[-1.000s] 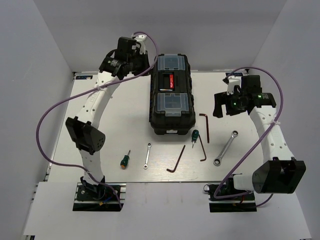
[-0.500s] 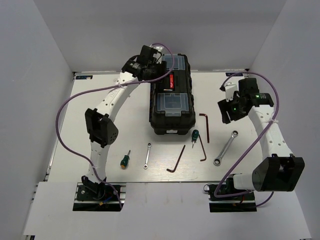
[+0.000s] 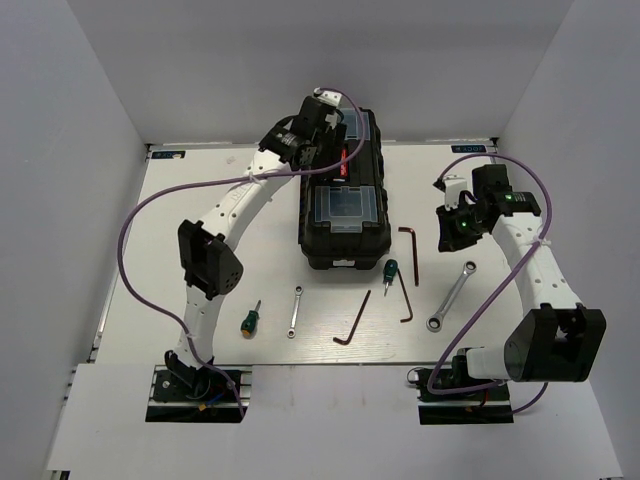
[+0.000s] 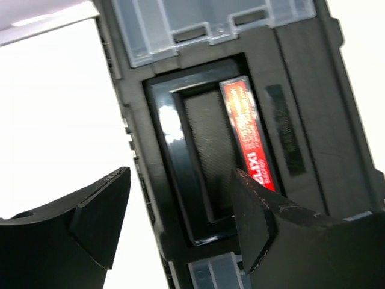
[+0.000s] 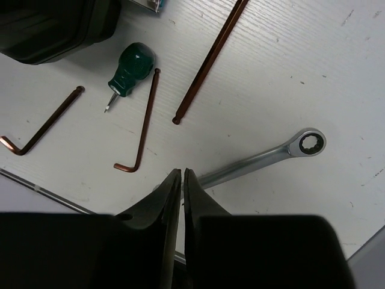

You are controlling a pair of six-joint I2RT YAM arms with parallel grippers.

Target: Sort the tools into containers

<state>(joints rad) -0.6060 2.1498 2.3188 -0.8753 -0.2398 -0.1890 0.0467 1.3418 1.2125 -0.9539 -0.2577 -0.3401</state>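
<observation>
1. The larger wrench [image 3: 452, 296] lay on the table [image 3: 410, 190] to the right of the closed toolbox [image 3: 343, 235], its long axis diagonal from near-left to far-right.
2. The right gripper [image 5: 182, 180], jaws pressed together and empty, hung close by on the wrench's far side; this arm was the nearer.
3. The left gripper [image 4: 180, 211], jaws spread, hovered over the toolbox handle [image 4: 207, 150].

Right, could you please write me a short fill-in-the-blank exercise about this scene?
1. The left gripper hovers over the black toolbox with its jaws ____.
2. The right gripper has its jaws ____.
3. On the table lie ____ hex keys.
4. Both screwdrivers have ____ handles.
Missing words: open; shut; three; green.
</observation>
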